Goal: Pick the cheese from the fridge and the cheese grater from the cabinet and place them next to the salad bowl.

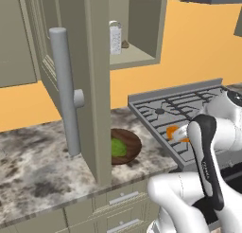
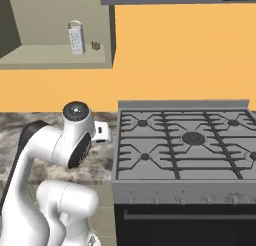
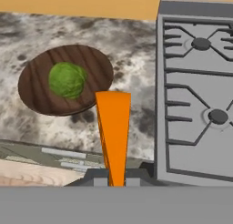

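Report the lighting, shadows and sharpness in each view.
Left base view: soft and slightly blurry; flat light, a faint shadow under the salad bowl. Right base view: even light, no glare; the grater in the open cabinet is small and coarse. Hand view: the cheese looms large between the gripper tips, stretched by closeness.

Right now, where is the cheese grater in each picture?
Left base view: the cheese grater stands upright in the open cabinet, top middle.
Right base view: upper left, on the cabinet shelf beside a small brown lump.
Hand view: not in it.
Shared landmark: the stove.
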